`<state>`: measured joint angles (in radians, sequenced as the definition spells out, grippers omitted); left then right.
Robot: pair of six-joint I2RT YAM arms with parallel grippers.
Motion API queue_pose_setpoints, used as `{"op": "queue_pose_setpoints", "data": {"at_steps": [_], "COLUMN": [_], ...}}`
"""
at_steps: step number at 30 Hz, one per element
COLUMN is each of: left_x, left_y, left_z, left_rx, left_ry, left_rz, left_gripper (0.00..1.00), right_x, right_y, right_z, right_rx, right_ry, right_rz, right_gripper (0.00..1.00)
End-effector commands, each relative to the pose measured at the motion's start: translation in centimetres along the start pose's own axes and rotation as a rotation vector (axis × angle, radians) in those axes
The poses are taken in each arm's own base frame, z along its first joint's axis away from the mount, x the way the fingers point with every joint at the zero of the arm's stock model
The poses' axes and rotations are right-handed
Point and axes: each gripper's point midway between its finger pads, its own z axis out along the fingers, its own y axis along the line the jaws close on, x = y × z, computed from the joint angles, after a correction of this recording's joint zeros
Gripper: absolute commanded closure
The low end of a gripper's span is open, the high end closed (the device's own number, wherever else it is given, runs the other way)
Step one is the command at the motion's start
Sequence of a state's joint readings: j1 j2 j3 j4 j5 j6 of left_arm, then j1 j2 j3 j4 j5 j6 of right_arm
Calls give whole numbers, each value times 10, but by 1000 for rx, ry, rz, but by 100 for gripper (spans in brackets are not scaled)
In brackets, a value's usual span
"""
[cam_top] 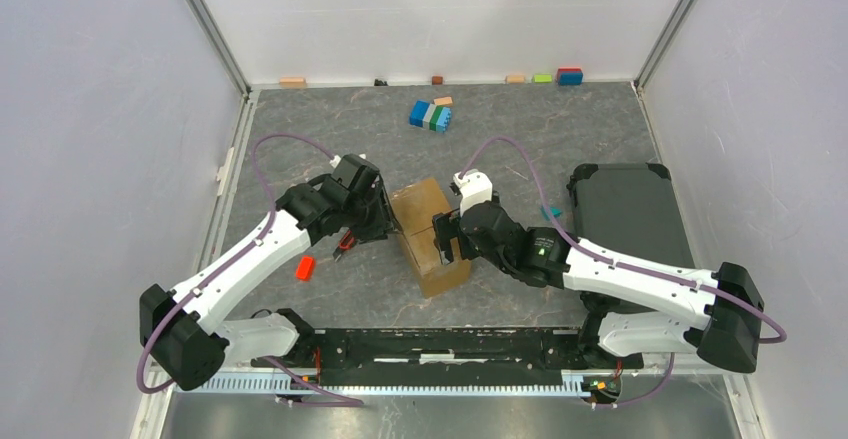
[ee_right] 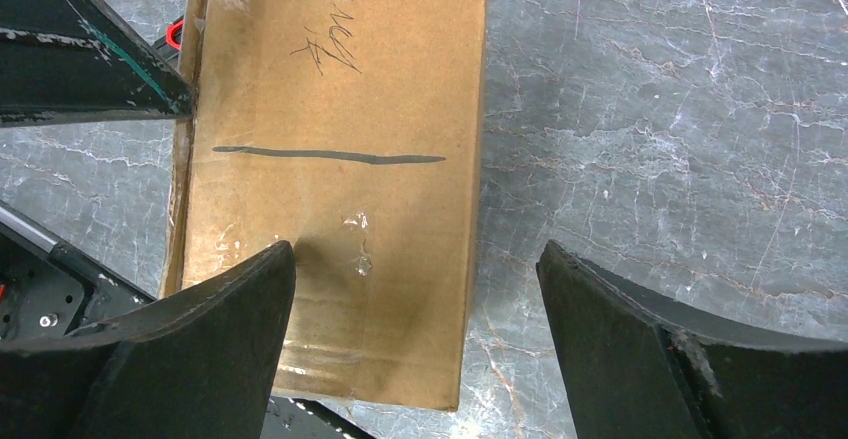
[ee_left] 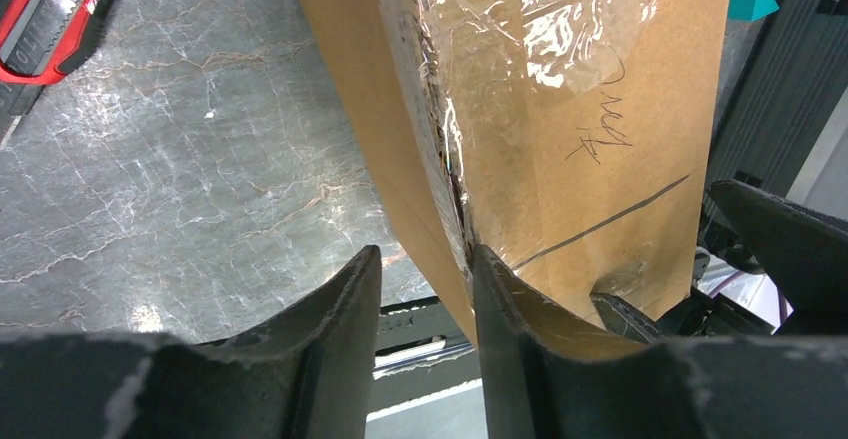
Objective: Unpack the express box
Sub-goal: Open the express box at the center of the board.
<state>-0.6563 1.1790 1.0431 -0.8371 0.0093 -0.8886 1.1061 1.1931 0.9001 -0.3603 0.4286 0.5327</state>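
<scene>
Your express box (cam_top: 432, 237) sits closed near the middle of the tabletop, a little toward the near edge, with clear tape across its top and a dark pen line drawn over it. Your left gripper (ee_left: 422, 254) is at the box's left side, its fingers drawn fairly close together with the taped top edge running down into the gap. You cannot tell whether they pinch the cardboard. Your right gripper (ee_right: 415, 249) is spread wide over the box's right side, one finger above the lid and the other above bare tabletop, holding nothing. A red-handled cutter (ee_left: 40, 19) lies left of the box, and a black tray (cam_top: 625, 209) rests by the right edge.
</scene>
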Motion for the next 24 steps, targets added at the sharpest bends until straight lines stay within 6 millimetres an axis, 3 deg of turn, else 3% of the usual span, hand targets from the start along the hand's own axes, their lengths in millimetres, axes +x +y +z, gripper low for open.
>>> {"op": "queue_pose_setpoints", "data": {"at_steps": [1,6,17,24], "left_x": [4,4,5,12], "left_y": [-5,-6,17,19], "left_z": [0,1,-5,7], "left_rx": [37,38,-59,-75], "left_ry": [9,16,0,40], "left_rz": [-5,-12,14,30], "left_gripper": [53,46,72,84], "right_x": [-12,-10,-4,-5], "right_y": [3,2,-2,-3], "right_z": [-1,-1,1,1], "right_rx": [2,2,24,28], "right_ry": [-20,-19,-6,-3], "right_rz": [-17,-18,-24,-33], "right_gripper": [5,5,5,5]}}
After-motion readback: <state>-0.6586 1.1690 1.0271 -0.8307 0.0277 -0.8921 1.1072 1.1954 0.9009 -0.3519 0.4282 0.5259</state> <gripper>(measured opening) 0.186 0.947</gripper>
